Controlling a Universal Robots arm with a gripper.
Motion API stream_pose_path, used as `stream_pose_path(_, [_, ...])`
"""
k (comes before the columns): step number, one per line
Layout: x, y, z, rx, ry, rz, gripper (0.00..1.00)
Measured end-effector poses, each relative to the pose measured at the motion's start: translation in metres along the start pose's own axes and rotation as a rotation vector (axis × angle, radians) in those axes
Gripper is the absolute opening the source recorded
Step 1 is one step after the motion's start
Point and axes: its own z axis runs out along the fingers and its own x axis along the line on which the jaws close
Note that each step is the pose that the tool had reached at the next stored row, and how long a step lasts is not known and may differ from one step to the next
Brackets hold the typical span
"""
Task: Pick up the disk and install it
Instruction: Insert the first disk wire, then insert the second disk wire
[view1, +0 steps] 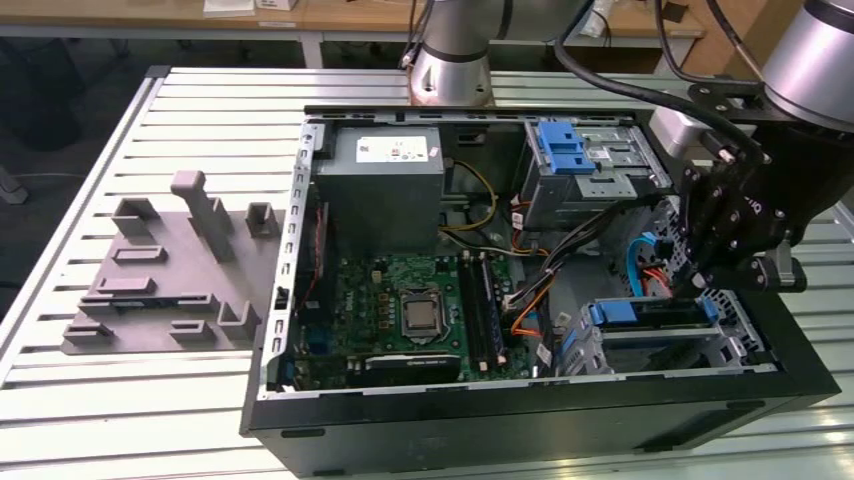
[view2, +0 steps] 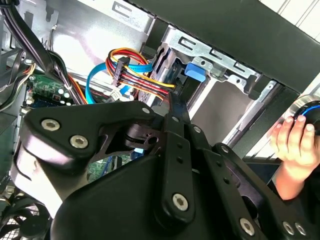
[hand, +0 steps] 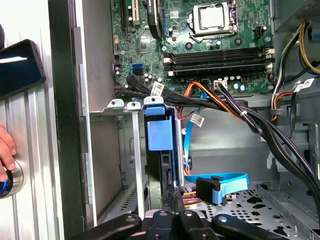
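Jaws look drawn together to a narrow point. In the second wrist view the fingertips (view2: 173, 107) meet with no gap you could pass anything through, and nothing shows clamped between them. They press in just beside the bundle of coloured power leads (view2: 140, 80), close to the rear edge of the drive bay. I can't tell whether they are touching the metal there.

You'll find the disk (view1: 651, 313) at about four o'clock from the processor socket (view1: 419, 314) in the exterior view. It stands on edge inside the lower drive cage (view1: 727, 345), with its blue carrier face showing. In the first wrist view the same disk (hand: 161, 135) sits upright between the cage rails, its blue tab level with the cage's mouth. To my eye it is seated, or very nearly. That would explain why the jaws are pinched: a closed tip suits nudging a carrier home along its rails better than gripping it.

Note the blue data cable (hand: 225, 179) lying loose on the perforated floor beside the cage, not plugged into the drive as far as I can see.

A person's hand (view2: 295, 140) rests outside the case wall on a round silver knob. The computer case (view1: 534, 420) lies open-side up on the slatted bench (view1: 80, 400).
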Motion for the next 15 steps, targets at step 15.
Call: stream_pose_path(15, [0.0003,0.0041,-0.0003,0.0001,-0.0001,0.000,0.11])
